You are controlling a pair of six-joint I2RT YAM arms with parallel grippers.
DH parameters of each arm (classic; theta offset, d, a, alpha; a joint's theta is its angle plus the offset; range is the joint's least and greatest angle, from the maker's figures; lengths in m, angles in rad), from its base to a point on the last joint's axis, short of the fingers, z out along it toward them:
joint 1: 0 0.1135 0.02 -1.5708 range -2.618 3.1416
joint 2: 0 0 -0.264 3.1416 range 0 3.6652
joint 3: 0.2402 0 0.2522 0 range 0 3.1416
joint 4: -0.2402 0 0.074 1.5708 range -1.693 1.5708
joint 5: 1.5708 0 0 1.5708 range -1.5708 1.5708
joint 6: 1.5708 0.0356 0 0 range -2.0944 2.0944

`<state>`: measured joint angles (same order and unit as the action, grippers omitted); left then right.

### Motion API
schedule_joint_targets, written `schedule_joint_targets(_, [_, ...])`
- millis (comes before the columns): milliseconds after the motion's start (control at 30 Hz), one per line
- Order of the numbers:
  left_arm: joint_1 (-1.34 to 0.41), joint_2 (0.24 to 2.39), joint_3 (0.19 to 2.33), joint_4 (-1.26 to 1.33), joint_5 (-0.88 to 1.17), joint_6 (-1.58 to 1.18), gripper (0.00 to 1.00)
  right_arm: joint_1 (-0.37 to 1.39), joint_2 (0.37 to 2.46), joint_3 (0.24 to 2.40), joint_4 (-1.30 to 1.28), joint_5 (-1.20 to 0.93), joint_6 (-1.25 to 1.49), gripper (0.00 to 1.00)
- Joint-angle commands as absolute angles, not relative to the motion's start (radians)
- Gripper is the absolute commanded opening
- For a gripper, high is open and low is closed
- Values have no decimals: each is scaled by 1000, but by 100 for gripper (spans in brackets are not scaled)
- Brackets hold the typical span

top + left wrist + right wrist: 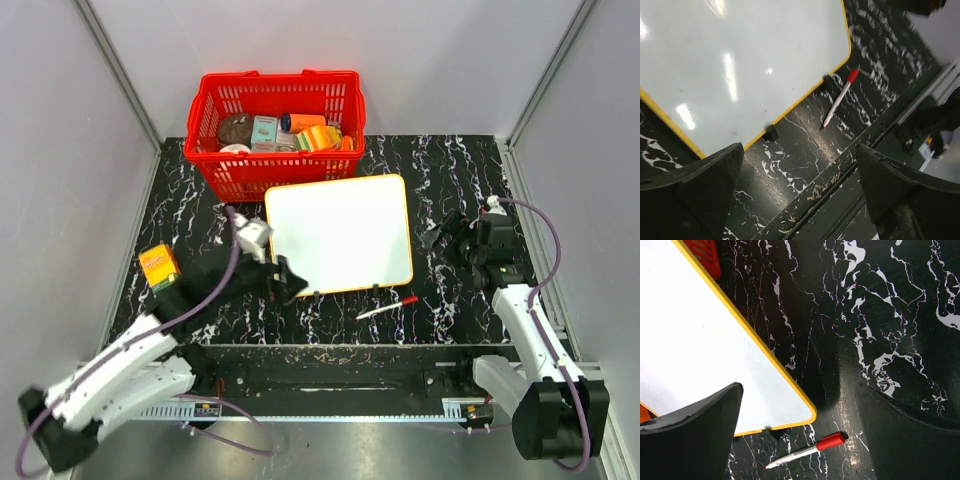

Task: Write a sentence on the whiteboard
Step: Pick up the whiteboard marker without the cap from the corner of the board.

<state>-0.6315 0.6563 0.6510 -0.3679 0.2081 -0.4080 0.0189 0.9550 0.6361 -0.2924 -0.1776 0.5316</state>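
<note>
**Whiteboard blank, pen not picked up: the step in hand is the pen grasp**

The orange box (158, 266) sits on the table (450, 165) at 9 o'clock of everything else, well apart and not involved. The left gripper (283, 279) hovers at the whiteboard's 7 o'clock corner, fingers wide, holding nothing. The whiteboard (340, 235) lies flat mid-table with its far edge touching or just beside the red basket (275, 80). I can see no writing on it. The pen (388, 307), red cap on, lies on the table at 5 o'clock of the whiteboard, just beside its near edge and not touching it. The right gripper (446, 232) is at 3 o'clock of the whiteboard, off the rim, fingers wide and empty.

Judgement: the task is at its start. The next move calls for one gripper to come down over the pen barrel and close across it. The cap then probably needs pulling off, likely with the other gripper. The pen lies between the two grippers and looks reachable by either.

Views: the top camera alone shows the basket contents, the box and both arms. The left wrist view shows glare streaks on the whiteboard and small dark tabs under its near edge. The right wrist view shows the gap between pen and rim most clearly, plus a corner of the basket at 11 o'clock.
</note>
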Motion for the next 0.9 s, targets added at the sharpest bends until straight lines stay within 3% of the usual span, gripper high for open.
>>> schedule_joint_targets(0, [-923, 848, 760, -321, -142, -364, 99, 18, 948, 661, -284, -186, 511, 100])
schedule_joint_targets(167, [-1262, 1219, 942, -301, -414, -295, 99, 18, 942, 655, -276, -189, 514, 100])
schedule_joint_targets(367, [-1331, 1521, 1115, -221, -292, -242, 99, 18, 945, 652, -278, -196, 517, 100])
schedule_joint_targets(633, [-1335, 1744, 1227, -247, -256, -201, 74, 20, 951, 646, -276, -199, 523, 100])
schedule_joint_targets(700, [-1333, 1782, 1250, -279, -264, -184, 74, 20, 956, 644, -272, -204, 528, 100])
schedule_joint_targets(867, [-1315, 1812, 1244, -299, -235, -183, 60, 20, 960, 640, -270, -204, 532, 100])
